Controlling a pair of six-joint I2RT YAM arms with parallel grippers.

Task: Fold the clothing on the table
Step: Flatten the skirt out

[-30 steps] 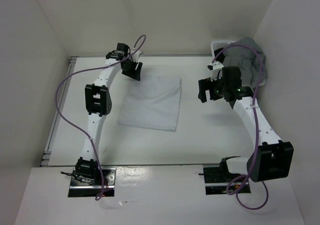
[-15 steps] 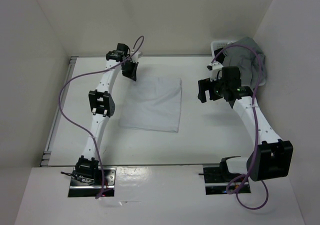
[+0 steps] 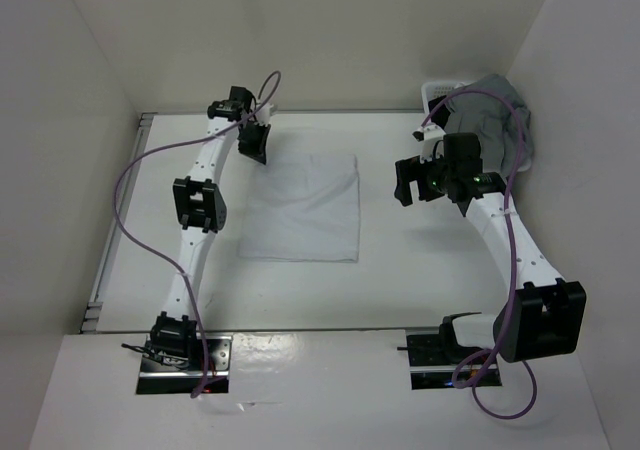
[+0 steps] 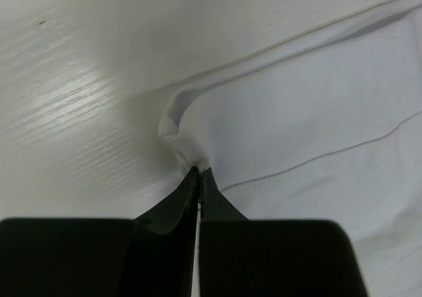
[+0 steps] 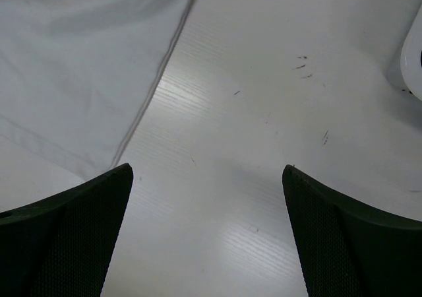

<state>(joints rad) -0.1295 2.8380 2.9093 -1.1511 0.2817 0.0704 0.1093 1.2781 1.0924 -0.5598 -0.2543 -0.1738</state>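
In the overhead view, the clothing (image 3: 305,208) is lying flat on the table (image 3: 400,280) as a white, roughly square piece, lightly wrinkled. The left hand (image 3: 252,142) is sitting at the clothing's far left corner, touching the fabric there. The right hand (image 3: 404,182) is hovering to the right of the clothing, apart from its right edge and over bare table. Farther right of the clothing and beyond it, a grey garment (image 3: 500,120) is draping over a white basket (image 3: 437,92). Well to the left of the clothing, a thin grey rail (image 3: 115,240) is running along the table's edge.

In the left wrist view, the left hand (image 4: 200,178) is pressing its two dark fingers together, and a small pucker of the clothing (image 4: 297,125) is being pinched between their tips. The fabric is rising in a little fold at that corner, with a hem seam running off to the right. Bare table (image 4: 79,99) is showing to the left of the clothing.

In the right wrist view, the right hand (image 5: 206,178) is holding its fingers wide apart with nothing between them. The clothing (image 5: 72,66) is filling the upper left, its hemmed edge running diagonally, and the hand is hanging just beside that edge over the table (image 5: 264,112). A sliver of the basket (image 5: 415,59) is showing on the far side from the clothing.
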